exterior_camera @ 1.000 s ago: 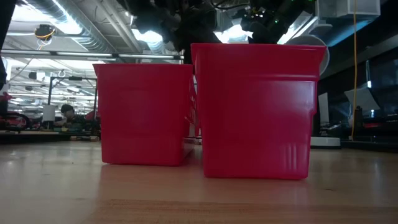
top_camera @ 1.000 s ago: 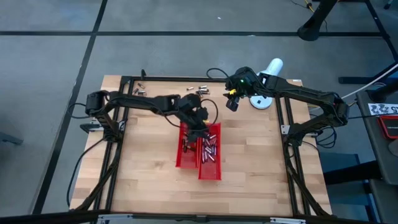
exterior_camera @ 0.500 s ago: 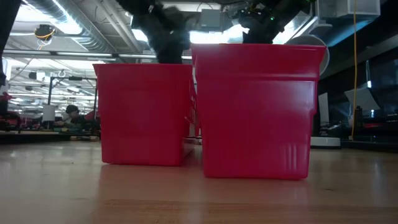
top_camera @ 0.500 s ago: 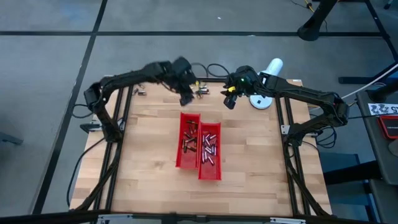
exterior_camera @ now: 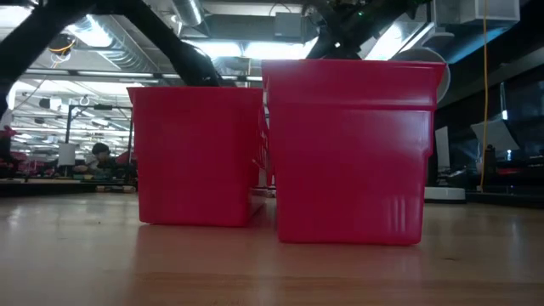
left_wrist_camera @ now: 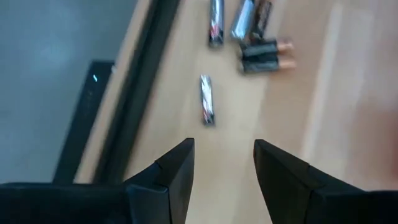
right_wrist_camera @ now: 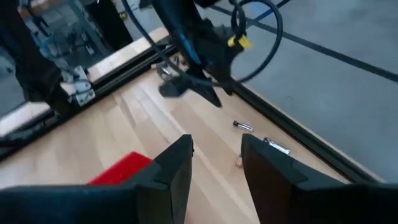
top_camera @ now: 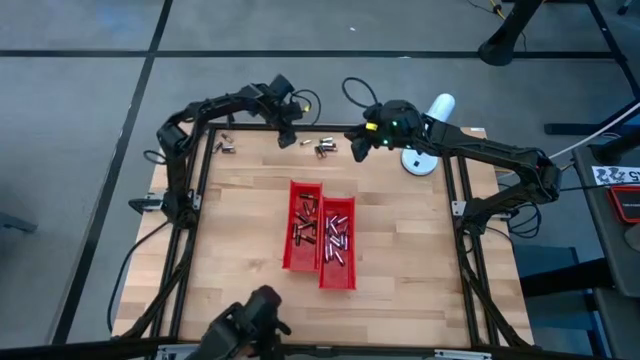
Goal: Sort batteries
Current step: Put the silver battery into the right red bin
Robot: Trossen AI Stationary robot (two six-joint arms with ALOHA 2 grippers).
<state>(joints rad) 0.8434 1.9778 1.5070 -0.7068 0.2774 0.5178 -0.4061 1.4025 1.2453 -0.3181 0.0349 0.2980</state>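
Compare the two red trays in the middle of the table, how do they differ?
In the high view, the left tray reaches nearer the table's far edge, while the right tray sits offset toward the near edge. In the low view, the right tray looms larger and closer than the left tray. Both are red, lie side by side lengthwise, and hold batteries.

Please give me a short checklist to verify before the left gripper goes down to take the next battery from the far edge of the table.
1. Left gripper open and empty: ok.
2. Single battery lies ahead of it, apart from the cluster: ok.
3. Left gripper already centred over that battery: not ok, battery sits ahead and off to one side.
4. Right gripper apart from the left gripper: ok, but near.
5. Trays upright, side by side: ok.
6. Battery type readable: cannot tell.
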